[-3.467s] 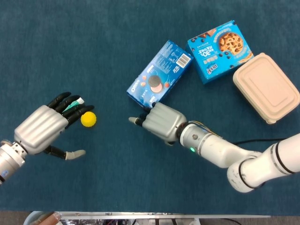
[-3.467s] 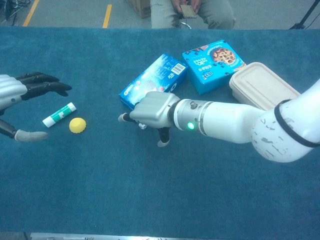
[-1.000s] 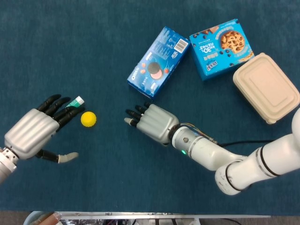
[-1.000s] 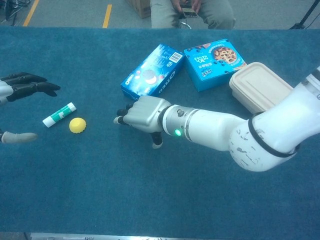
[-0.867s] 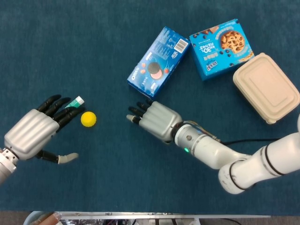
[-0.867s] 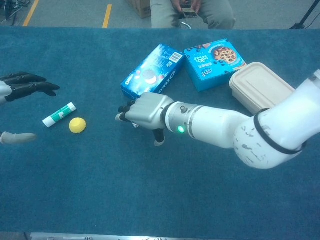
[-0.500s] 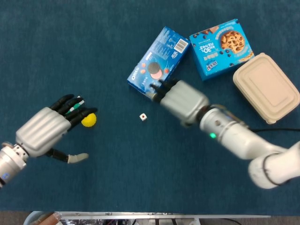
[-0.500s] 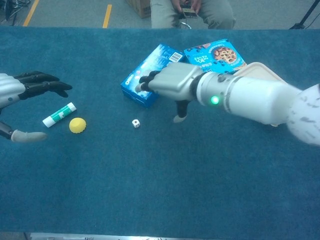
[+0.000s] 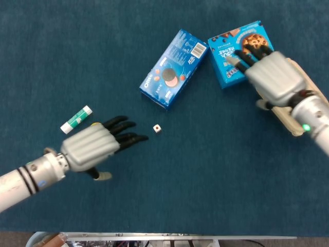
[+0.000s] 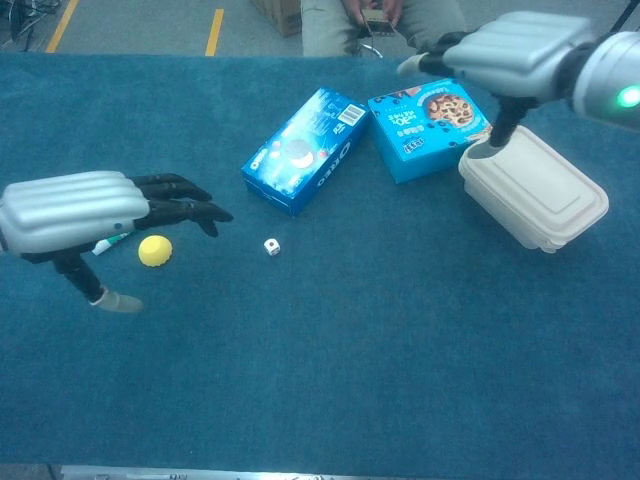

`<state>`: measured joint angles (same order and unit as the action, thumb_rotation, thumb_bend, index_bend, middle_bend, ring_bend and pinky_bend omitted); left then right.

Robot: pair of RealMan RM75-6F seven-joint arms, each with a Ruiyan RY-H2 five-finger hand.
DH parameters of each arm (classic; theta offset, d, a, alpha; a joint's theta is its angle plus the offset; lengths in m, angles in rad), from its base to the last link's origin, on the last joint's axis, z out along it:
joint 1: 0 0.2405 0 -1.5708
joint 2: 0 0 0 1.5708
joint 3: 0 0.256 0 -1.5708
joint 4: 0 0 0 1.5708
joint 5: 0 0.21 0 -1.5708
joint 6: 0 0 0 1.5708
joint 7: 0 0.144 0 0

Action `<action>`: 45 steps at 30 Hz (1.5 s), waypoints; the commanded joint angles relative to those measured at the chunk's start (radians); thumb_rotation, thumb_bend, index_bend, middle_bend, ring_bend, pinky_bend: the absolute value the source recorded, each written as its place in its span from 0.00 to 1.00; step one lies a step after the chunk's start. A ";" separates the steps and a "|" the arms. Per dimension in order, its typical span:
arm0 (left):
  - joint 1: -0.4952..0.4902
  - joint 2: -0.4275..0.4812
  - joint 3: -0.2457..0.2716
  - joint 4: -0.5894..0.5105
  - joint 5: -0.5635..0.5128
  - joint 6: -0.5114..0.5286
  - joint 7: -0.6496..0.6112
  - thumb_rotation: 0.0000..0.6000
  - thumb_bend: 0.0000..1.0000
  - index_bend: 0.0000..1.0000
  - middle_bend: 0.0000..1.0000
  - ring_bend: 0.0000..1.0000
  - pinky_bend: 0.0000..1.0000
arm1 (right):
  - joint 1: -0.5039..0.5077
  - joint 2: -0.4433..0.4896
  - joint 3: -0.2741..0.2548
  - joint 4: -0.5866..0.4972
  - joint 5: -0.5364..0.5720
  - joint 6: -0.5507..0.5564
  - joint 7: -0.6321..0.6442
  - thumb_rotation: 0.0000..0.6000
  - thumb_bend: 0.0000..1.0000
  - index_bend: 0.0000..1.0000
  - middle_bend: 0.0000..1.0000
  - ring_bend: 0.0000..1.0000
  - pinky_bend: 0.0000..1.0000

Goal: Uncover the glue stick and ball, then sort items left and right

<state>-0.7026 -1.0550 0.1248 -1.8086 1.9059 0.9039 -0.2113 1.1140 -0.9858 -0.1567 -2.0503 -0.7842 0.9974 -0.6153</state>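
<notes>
Left hand: the left hand [image 9: 95,146] hovers at lower left of the head view, fingers spread toward the centre, holding nothing.
Right hand: the right hand [image 9: 271,76] hangs at upper right over the cookie box [image 9: 234,56] and the container [image 10: 535,187], fingers apart, nothing in its grasp.
Ball: the ball [image 10: 154,250] lies uncovered on the surface [image 9: 205,180]; in the chest view it sits just below the left hand's fingers, while the head view hides it under that hand.
Glue stick: the glue stick [image 9: 76,119] lies at left, just beyond the left hand, untouched.
Die: a die [image 9: 157,128] rests near the left fingertips, apart from the Oreo box [image 9: 175,68].
Risk, left: a low sweep of the spread fingers could likely knock the ball rolling, or flick the die away.
Risk, right: the thumb, close above the container lid, might nudge it or shove the cookie box if the hand drops.
</notes>
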 commanded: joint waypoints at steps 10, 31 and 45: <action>-0.107 -0.172 -0.076 0.110 -0.081 -0.135 0.114 0.59 0.17 0.24 0.15 0.00 0.04 | -0.173 0.145 -0.023 0.017 -0.162 -0.011 0.142 1.00 0.14 0.00 0.13 0.06 0.16; -0.178 -0.371 -0.092 0.298 -0.257 -0.249 0.229 0.46 0.17 0.23 0.14 0.00 0.03 | -0.307 0.128 0.046 0.188 -0.251 -0.125 0.289 1.00 0.14 0.00 0.13 0.06 0.16; -0.178 -0.380 -0.049 0.302 -0.287 -0.250 0.259 0.43 0.17 0.23 0.15 0.00 0.03 | -0.353 0.126 0.085 0.200 -0.270 -0.149 0.296 1.00 0.14 0.00 0.13 0.06 0.16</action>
<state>-0.8809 -1.4357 0.0744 -1.5056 1.6194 0.6538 0.0466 0.7628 -0.8602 -0.0738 -1.8497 -1.0539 0.8489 -0.3199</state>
